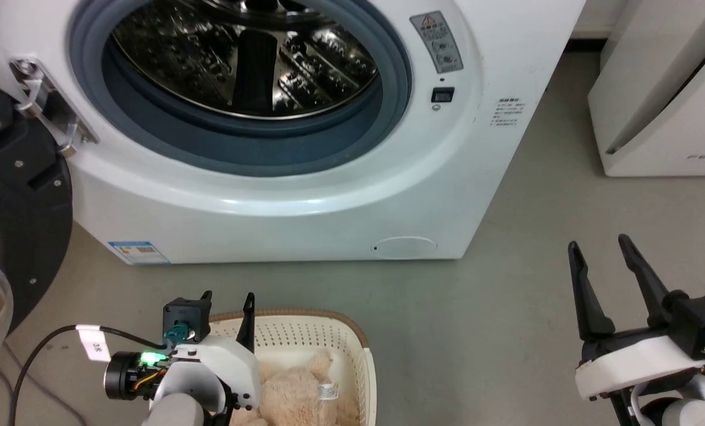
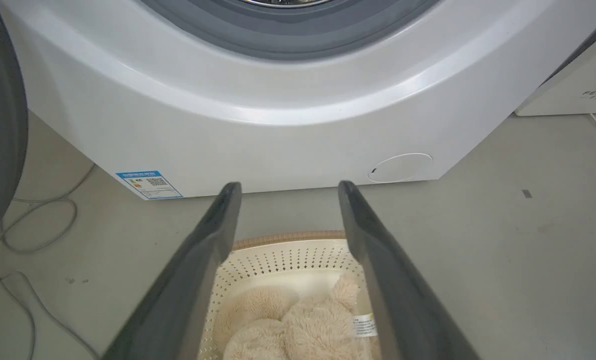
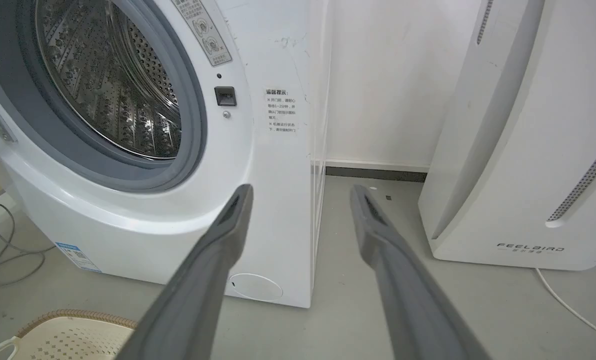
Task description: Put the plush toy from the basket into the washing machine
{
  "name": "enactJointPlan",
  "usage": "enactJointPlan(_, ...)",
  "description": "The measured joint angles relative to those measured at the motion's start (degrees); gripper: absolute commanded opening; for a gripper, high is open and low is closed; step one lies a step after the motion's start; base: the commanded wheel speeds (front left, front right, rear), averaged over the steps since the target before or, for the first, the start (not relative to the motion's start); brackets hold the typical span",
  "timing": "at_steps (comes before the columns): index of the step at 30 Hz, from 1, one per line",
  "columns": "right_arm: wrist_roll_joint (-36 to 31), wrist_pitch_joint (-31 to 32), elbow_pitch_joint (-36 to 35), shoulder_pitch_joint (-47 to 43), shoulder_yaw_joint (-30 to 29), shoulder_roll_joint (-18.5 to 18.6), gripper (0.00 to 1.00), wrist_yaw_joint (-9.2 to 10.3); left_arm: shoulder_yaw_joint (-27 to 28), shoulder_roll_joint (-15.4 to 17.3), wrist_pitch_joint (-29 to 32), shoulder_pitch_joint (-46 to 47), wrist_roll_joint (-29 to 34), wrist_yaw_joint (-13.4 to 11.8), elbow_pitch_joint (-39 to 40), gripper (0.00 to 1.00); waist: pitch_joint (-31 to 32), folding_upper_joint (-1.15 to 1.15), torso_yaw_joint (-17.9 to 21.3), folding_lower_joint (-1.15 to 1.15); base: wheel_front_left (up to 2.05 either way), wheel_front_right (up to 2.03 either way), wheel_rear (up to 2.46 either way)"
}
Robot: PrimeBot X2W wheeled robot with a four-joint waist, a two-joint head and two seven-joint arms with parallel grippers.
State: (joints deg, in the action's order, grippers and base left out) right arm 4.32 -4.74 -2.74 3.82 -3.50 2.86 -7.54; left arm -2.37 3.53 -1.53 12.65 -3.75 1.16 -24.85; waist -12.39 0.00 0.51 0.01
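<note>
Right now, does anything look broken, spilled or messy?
Nothing looks broken or spilled. The plush toy sits inside the basket, and the washing machine stands open. A loose cable curls on the floor.

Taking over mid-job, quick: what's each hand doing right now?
Left hand: open, empty, over the basket with the plush toy.
Right hand: open, empty.

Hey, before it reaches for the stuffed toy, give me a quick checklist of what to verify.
1. The washing machine has its door open: ok.
2. The plush toy lies in the basket: ok.
3. The left hand is open over the basket: ok.
4. Grip on the toy: not ok, nothing held.
5. The right hand is open, aside over the floor: ok.
</note>
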Motion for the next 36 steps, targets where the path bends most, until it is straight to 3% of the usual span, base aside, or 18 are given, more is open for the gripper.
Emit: enactJointPlan(36, 1.7, -4.43, -5.83, 9.23, -1.96, 0.0, 1.0, 0.0, -7.84, 0.85, 11.28, 14.67, -1.8, 2.59, -21.07, 1.0, -23.38, 0.0, 0.61, 0.0, 0.0, 0.0, 0.0)
